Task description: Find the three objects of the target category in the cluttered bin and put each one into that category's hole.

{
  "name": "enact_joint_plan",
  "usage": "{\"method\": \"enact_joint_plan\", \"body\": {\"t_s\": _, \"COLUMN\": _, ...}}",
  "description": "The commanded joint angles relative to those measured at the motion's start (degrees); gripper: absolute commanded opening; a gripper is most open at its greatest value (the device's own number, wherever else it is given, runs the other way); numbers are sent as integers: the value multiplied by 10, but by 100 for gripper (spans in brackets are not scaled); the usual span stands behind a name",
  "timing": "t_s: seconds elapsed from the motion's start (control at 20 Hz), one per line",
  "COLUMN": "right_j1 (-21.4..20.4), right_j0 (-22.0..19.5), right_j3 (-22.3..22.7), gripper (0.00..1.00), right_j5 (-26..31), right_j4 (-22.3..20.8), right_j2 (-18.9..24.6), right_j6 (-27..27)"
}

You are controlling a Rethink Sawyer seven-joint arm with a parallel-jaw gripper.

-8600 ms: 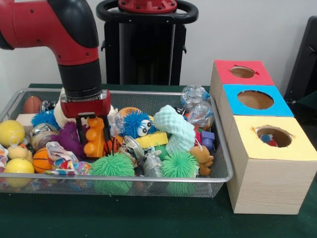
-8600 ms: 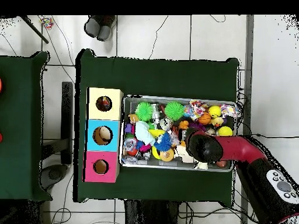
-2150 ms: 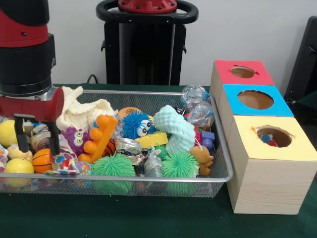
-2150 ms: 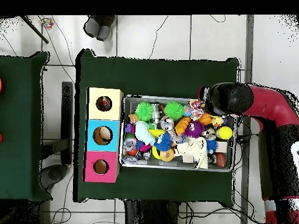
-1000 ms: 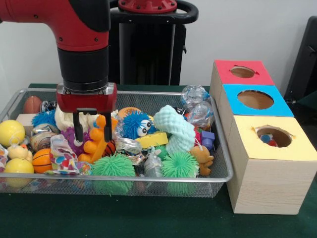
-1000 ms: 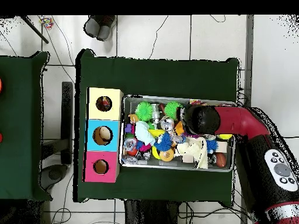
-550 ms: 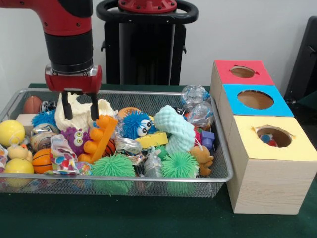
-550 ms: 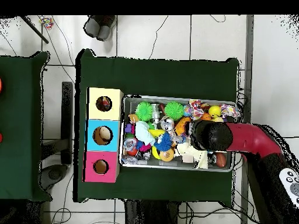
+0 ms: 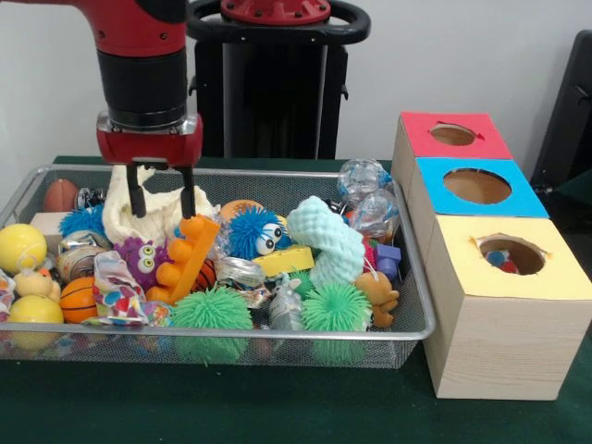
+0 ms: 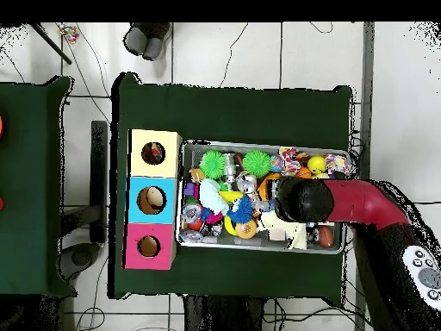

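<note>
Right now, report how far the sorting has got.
Done: one small item shows inside the yellow box's hole; the blue hole and red hole look empty. In hand: nothing; the hand hangs open over the cream cloth. Left: the bin is packed with toys.

Bright, even indoor light, soft shadows, no glare.

At frame left we find the bin (image 9: 418, 319) filled with toys; the three-hole box (image 9: 490, 277) stands just beside it at right, and the gripper (image 9: 161, 192) hangs at upper left.
</note>
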Motion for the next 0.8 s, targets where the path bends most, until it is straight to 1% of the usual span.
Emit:
{"method": "enact_joint_plan", "body": {"t_s": 0.05, "right_j1": 9, "right_j0": 60, "right_j3": -12, "gripper": 100, "right_j5": 27, "right_j4": 10, "right_j2": -27, "right_j6": 64}}
{"method": "enact_joint_plan", "body": {"t_s": 0.2, "right_j1": 18, "right_j0": 85, "right_j3": -23, "gripper": 100, "right_j5": 24, "right_j4": 16, "right_j2": -39, "right_j6": 79}}
{"method": "enact_joint_plan", "body": {"t_s": 0.3, "right_j1": 27, "right_j0": 94, "right_j3": -31, "gripper": 100, "right_j5": 23, "right_j4": 26, "right_j2": -36, "right_j6": 75}}
{"method": "enact_joint_plan", "body": {"t_s": 0.4, "right_j1": 50, "right_j0": 97, "right_j3": -44, "gripper": 100, "right_j5": 27, "right_j4": 41, "right_j2": -25, "right_j6": 59}}
{"method": "enact_joint_plan", "body": {"t_s": 0.55, "right_j1": 71, "right_j0": 101, "right_j3": -64, "gripper": 100, "right_j5": 29, "right_j4": 45, "right_j2": -23, "right_j6": 39}}
{"method": "enact_joint_plan", "body": {"t_s": 0.8, "right_j1": 76, "right_j0": 89, "right_j3": -90, "gripper": 100, "right_j5": 53, "right_j4": 44, "right_j2": -23, "right_j6": -14}}
